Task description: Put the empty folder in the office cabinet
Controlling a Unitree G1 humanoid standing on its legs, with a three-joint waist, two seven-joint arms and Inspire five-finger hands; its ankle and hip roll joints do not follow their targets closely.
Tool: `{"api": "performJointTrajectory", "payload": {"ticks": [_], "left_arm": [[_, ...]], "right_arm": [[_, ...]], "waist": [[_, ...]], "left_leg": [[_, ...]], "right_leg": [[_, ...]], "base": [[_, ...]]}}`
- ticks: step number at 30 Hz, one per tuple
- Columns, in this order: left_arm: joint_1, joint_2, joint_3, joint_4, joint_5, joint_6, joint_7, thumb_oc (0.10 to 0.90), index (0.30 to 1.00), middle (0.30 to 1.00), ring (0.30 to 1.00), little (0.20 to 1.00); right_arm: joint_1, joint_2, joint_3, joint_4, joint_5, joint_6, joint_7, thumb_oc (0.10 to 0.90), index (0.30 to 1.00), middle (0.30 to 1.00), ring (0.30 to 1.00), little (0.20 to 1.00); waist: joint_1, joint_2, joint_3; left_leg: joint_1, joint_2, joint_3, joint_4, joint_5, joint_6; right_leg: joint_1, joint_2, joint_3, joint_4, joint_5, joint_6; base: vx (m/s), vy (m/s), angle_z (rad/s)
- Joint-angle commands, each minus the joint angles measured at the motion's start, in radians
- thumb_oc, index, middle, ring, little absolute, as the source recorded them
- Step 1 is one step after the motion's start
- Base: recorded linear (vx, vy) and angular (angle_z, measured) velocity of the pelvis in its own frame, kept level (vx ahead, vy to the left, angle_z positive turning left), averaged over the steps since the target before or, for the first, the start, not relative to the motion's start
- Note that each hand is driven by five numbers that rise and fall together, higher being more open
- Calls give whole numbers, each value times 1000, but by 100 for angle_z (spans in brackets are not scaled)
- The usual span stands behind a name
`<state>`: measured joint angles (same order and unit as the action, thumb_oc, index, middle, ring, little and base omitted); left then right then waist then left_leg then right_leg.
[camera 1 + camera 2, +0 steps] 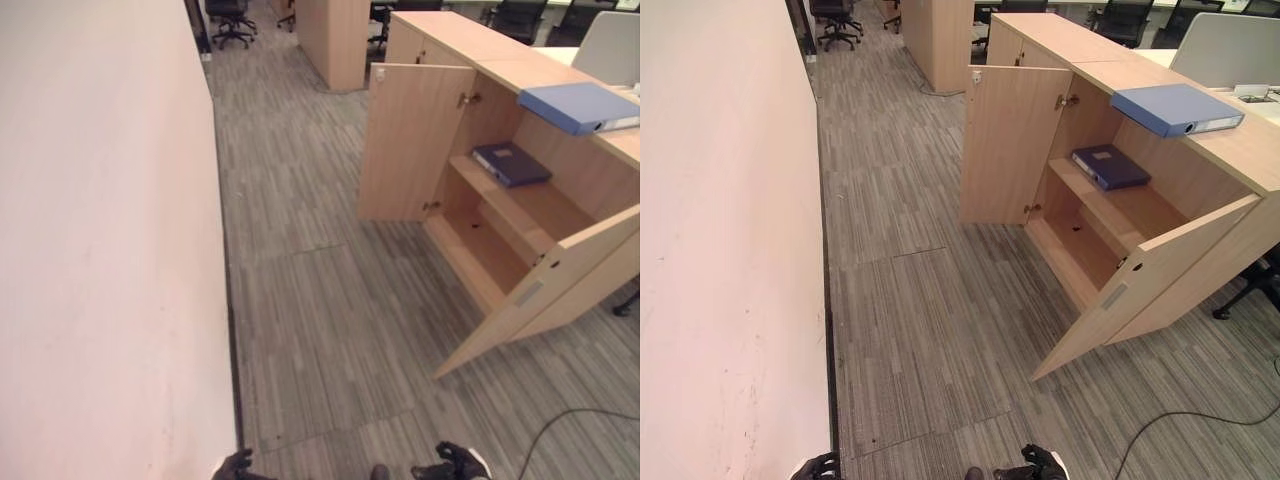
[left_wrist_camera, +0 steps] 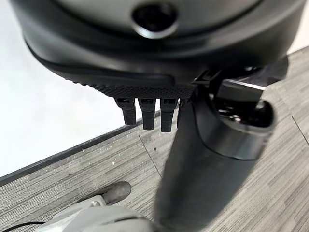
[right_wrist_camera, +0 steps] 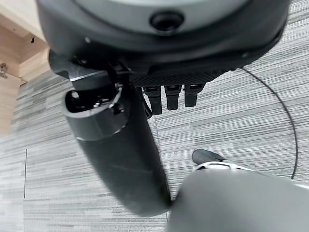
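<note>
The wooden office cabinet (image 1: 410, 140) stands at the right with both doors swung open. A dark blue folder (image 1: 512, 163) lies flat on its upper shelf. On the cabinet's top rests a light blue binder (image 1: 575, 105). My left hand (image 1: 236, 465) hangs low at the bottom edge, near the wall. My right hand (image 1: 455, 463) hangs low too, well short of the cabinet. In the wrist views the left hand (image 2: 145, 113) and right hand (image 3: 166, 96) have straight fingers above the carpet and hold nothing.
A pale wall (image 1: 100, 250) runs along the whole left side. The near cabinet door (image 1: 560, 280) juts out over the grey carpet. Another wooden unit (image 1: 335, 40) and office chairs (image 1: 230, 20) stand at the far end of the aisle.
</note>
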<state>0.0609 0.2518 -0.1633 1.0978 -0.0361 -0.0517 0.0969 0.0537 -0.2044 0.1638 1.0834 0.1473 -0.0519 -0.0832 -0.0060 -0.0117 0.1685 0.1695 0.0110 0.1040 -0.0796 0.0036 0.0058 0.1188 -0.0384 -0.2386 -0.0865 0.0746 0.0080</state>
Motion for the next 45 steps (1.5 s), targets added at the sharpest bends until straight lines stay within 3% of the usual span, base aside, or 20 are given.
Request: {"api": "performJointTrajectory", "payload": {"ticks": [1, 45], "left_arm": [[-59, 13, -16, 4, -37, -48, -15, 800, 900, 900, 900, 900], [-60, -3, 6, 83, -58, -45, -28, 800, 900, 900, 900, 900]], "right_arm": [[-68, -56, 2, 71, 50, -3, 4, 800, 900, 900, 900, 900], [-69, -75, 0, 140, -12, 8, -14, 800, 900, 900, 900, 900]], "waist": [[-10, 1, -9], [-6, 16, -16]], "left_leg": [[-4, 90, 52, 0, -12, -90], [10, 96, 38, -8, -4, -101]], "right_leg": [[86, -91, 14, 17, -133, 144], [106, -78, 10, 3, -145, 134]], "base": [[1, 7, -5], [0, -1, 0]]}}
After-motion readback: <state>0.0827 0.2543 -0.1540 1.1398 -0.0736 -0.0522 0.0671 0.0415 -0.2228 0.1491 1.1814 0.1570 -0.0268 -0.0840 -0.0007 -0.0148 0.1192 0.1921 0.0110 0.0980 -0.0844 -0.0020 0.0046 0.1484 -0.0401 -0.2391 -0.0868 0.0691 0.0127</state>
